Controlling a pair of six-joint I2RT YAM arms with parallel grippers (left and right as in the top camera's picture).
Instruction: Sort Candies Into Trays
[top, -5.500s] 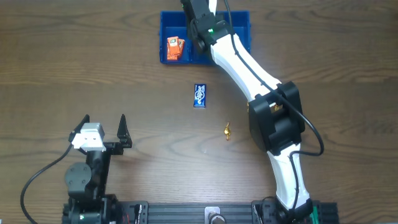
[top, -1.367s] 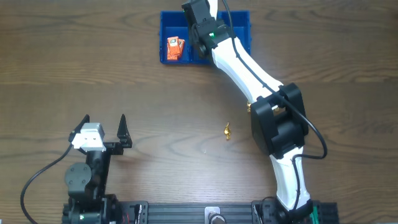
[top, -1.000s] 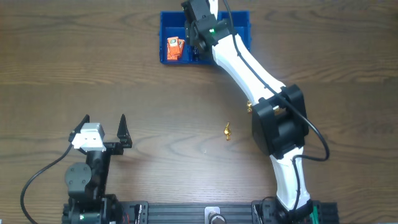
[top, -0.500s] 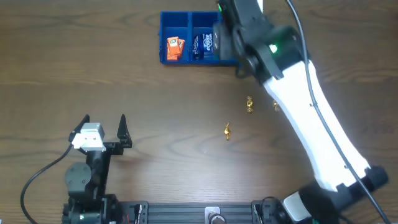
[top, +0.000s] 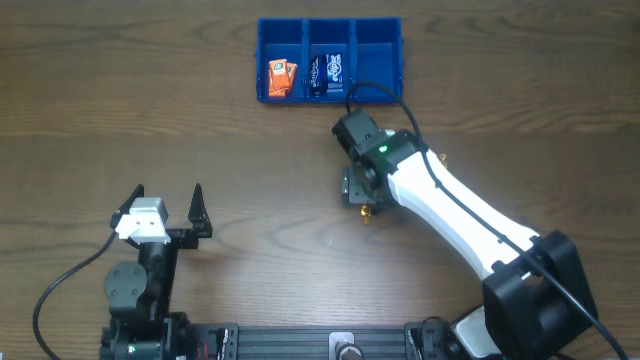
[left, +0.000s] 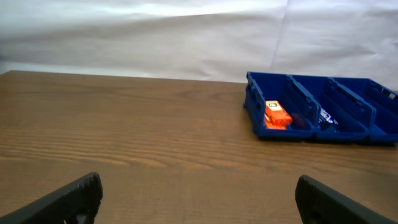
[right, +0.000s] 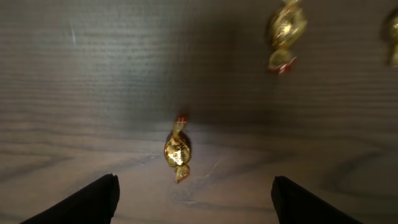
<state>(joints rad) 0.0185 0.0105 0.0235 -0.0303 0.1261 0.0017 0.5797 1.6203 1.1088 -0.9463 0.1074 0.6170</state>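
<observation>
Here our right jaws stand wide open just above the tabletop (top: 150, 120), with a gold candy (right: 177, 151) lying between them, untouched, and another gold sweet (right: 283, 34) beyond. Our left jaws gape too, with the blue tray (top: 380, 55) well ahead of them, holding an orange candy (left: 277, 116) and a blue candy (top: 327, 72).

tray (top: 380, 55): orange candy (top: 281, 78) left bin, blue candy (top: 327, 72) middle | right arm (top: 440, 200) mid-table

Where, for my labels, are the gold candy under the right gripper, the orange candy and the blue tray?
gold candy (right: 177, 151), right wrist view, middle.
orange candy (top: 281, 78), top view, centre.
blue tray (top: 380, 60), top view, bare compartment floor.
</observation>
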